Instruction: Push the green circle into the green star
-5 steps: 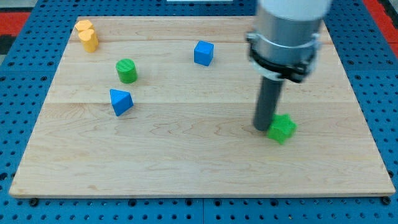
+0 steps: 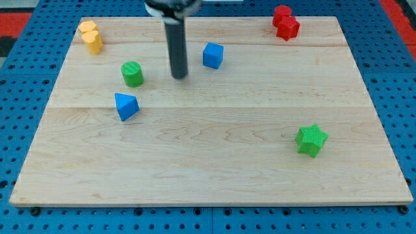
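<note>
**Eight blocks on the board, rod standing between two of them**

The wooden board (image 2: 208,162) carries eight blocks in all: two green, two blue, two yellow-orange and two red.

The green pair lie well apart. The green circle (image 2: 132,73), a short cylinder, stands on the left side toward the far edge. The green star (image 2: 311,140) sits on the right side, nearer the near edge, with open wood between the two.

Of the two blue pieces, the blue cube (image 2: 212,55) is just right of centre toward the far edge, and the blue triangle (image 2: 126,106), a wedge shape, lies just on the near side of the green circle, apart from it.

The two yellow blocks (image 2: 91,36), a hexagon and a heart, are at the far left corner. The two red blocks (image 2: 285,23), a cylinder and an angular, pointed one whose exact outline is unclear, are at the far right.

My tip (image 2: 179,77) is down at the board between the green circle and the blue cube, touching neither. It is to the right of the circle, at about the same depth. The rod is a plain dark stick with nothing that opens or closes, and it has hold of nothing.
</note>
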Action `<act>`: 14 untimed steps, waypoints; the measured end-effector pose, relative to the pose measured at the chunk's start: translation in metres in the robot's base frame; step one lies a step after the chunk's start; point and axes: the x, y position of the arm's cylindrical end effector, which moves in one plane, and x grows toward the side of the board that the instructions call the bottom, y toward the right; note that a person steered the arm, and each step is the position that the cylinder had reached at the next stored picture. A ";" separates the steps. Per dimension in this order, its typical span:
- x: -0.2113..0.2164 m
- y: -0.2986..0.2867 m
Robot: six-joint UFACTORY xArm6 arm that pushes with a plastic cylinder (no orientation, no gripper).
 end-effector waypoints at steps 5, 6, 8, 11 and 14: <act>0.025 -0.011; 0.032 0.036; 0.046 0.123; 0.056 0.202; 0.061 0.243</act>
